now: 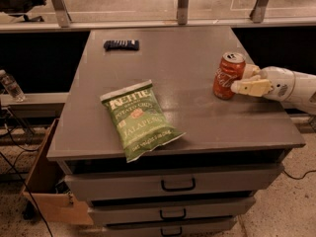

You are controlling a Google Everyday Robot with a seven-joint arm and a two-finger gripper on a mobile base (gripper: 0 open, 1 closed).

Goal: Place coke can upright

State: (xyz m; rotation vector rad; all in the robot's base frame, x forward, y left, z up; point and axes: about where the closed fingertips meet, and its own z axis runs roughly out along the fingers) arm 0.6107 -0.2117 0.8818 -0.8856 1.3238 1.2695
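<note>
The coke can (228, 77), red with white script and a silver top, stands upright on the grey table top (187, 58) near its right edge. My gripper (241, 79) reaches in from the right and sits just right of the can. It is open, with its cream fingertips (247, 87) at the can's right side and no grip around it. The white arm (296, 85) runs off the right edge of the view.
A green Kettle jalapeño chip bag (139, 118) lies flat at the front left of the table. A dark blue wrapped bar (121, 44) lies at the back left. Drawers (175, 184) are below the top. A cardboard box (47, 191) sits on the floor at left.
</note>
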